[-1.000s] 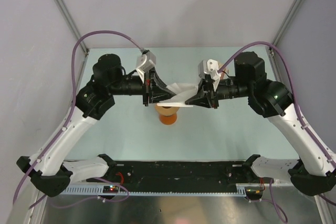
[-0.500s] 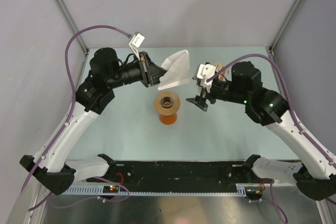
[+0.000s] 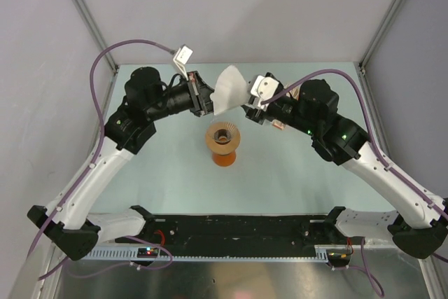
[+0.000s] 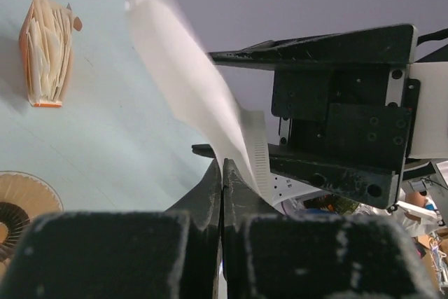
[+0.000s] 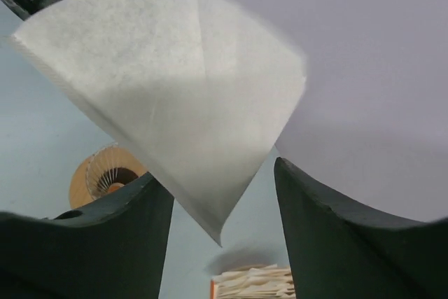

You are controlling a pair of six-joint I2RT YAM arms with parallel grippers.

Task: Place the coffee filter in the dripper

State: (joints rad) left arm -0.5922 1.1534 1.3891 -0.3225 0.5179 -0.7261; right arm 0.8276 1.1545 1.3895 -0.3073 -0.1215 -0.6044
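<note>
Left pincer (image 4: 222,173) clamping coffee filter (image 5: 175,96), seemingly beyond dripper (image 3: 223,135)

The dripper (image 3: 223,136) sits on a vessel (image 3: 224,158) near the middle of the tabletop (image 3: 294,180). Behind it and raised off the tabletop, the coffee filter (image 3: 232,89) hangs between the left pincer (image 3: 210,101) and the right pincer (image 3: 249,108). A stack of filters (image 4: 49,50) lies right of the dripper.

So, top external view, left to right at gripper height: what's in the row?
left gripper → coffee filter → right gripper. The dripper lies nearer, overlapping the coffee filter sideways, so it's left out.
</note>
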